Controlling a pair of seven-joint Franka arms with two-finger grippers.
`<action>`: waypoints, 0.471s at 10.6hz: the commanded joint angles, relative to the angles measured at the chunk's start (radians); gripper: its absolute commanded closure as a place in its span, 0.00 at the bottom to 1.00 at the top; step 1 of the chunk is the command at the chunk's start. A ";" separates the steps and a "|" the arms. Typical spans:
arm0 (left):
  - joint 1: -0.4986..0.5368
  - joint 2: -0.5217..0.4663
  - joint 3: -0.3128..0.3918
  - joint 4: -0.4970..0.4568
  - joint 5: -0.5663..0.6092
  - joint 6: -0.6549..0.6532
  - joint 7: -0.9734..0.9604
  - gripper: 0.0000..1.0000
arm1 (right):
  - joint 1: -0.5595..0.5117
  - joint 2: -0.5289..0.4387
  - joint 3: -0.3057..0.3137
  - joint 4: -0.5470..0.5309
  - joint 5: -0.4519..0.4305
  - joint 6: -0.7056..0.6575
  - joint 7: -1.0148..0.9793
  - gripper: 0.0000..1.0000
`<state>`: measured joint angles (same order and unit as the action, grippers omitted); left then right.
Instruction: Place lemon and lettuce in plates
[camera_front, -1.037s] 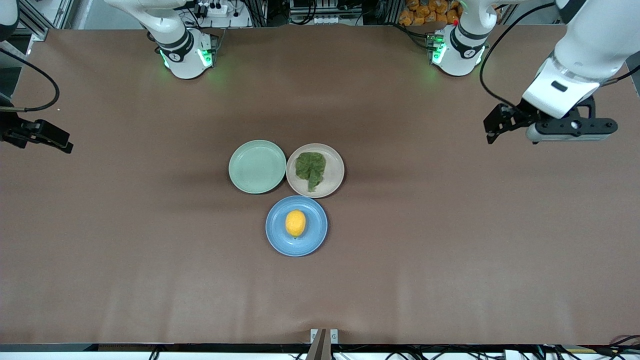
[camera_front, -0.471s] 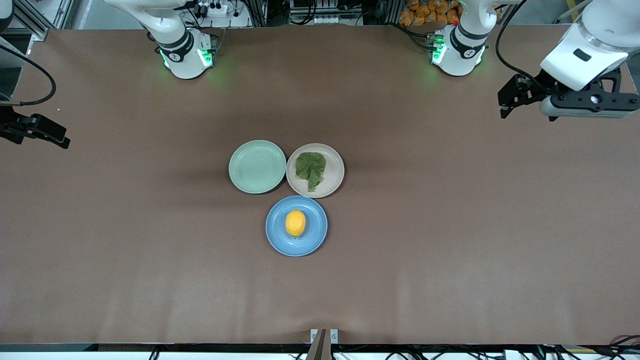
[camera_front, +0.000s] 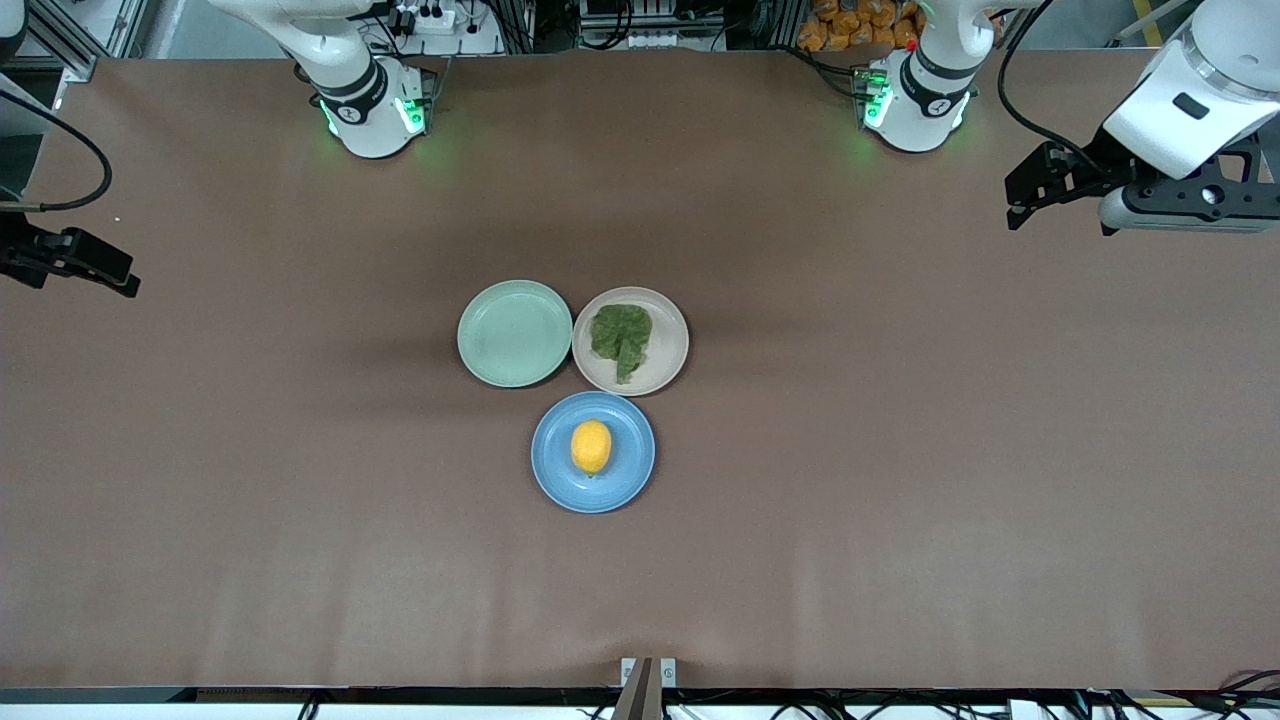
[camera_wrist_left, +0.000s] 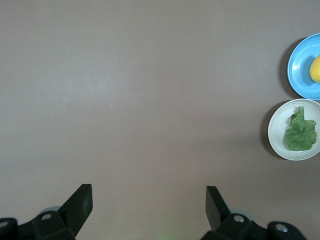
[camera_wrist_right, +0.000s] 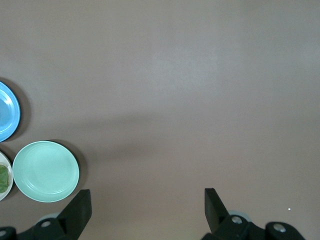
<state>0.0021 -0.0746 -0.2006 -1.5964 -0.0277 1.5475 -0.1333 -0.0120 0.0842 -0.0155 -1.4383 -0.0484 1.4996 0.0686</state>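
Observation:
The yellow lemon (camera_front: 591, 446) lies in the blue plate (camera_front: 560, 480), the plate nearest the front camera. The dark green lettuce (camera_front: 621, 338) lies in the beige-pink plate (camera_front: 668, 355). In the left wrist view the lettuce (camera_wrist_left: 300, 132), its plate (camera_wrist_left: 276, 130), the blue plate (camera_wrist_left: 299, 70) and the lemon's edge (camera_wrist_left: 316, 68) show. My left gripper (camera_front: 1022, 195) is open and empty, raised over bare table at the left arm's end (camera_wrist_left: 149, 202). My right gripper (camera_front: 118, 275) is open and empty over the right arm's end (camera_wrist_right: 147, 207).
A pale mint-green plate (camera_front: 514, 333) stands empty beside the beige-pink plate, toward the right arm's end; it also shows in the right wrist view (camera_wrist_right: 46, 171). The brown table (camera_front: 900, 450) stretches bare around the three plates.
My left gripper has risen and drawn back toward the left arm's end of the table. My right gripper has stayed almost in place. Lemon, lettuce and plates have not moved.

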 joint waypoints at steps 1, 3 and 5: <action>0.004 0.002 0.003 0.026 -0.026 -0.033 0.027 0.00 | -0.017 -0.015 0.012 -0.011 -0.005 -0.007 -0.013 0.00; 0.006 0.001 0.003 0.026 -0.023 -0.035 0.027 0.00 | -0.017 -0.015 0.012 -0.011 -0.004 -0.007 -0.013 0.00; 0.004 0.001 0.003 0.027 -0.020 -0.033 0.029 0.00 | -0.017 -0.014 0.012 -0.011 -0.004 -0.006 -0.013 0.00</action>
